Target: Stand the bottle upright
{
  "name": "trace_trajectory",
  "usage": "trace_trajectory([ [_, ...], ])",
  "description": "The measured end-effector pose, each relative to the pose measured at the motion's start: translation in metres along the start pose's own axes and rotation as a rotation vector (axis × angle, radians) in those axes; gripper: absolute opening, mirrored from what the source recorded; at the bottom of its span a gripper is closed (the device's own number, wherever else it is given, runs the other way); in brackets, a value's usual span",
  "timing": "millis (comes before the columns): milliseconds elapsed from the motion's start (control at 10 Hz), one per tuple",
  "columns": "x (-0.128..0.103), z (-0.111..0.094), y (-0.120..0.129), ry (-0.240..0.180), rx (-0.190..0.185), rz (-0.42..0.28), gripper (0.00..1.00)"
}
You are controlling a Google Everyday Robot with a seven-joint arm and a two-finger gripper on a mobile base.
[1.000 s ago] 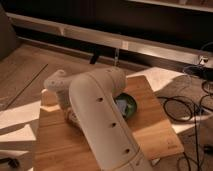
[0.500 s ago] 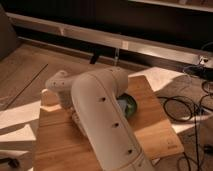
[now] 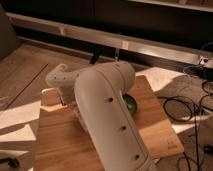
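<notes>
My arm [image 3: 107, 110] fills the middle of the view and reaches down to the left part of the wooden table [image 3: 60, 145]. The gripper [image 3: 78, 119] is a little above the table surface under the wrist, almost wholly covered by the arm, and it is shut. The bottle is hidden behind the arm, and I cannot tell whether the gripper holds it.
A sliver of the round green bowl [image 3: 131, 105] shows just right of the arm on the table. Black cables [image 3: 185, 107] lie on the floor to the right. A long low ledge [image 3: 130, 42] runs behind the table.
The arm has shifted only slightly and now covers more of the green bowl.
</notes>
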Motion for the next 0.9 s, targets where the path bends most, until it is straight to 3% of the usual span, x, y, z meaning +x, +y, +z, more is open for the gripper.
trace_trajectory([
  [400, -0.008, -0.036, -0.019, -0.087, 0.072, 0.005, 0.09],
  [600, -0.022, -0.057, -0.027, -0.17, 0.099, 0.003, 0.09],
  [900, -0.04, -0.077, -0.025, -0.274, 0.085, -0.016, 0.09],
])
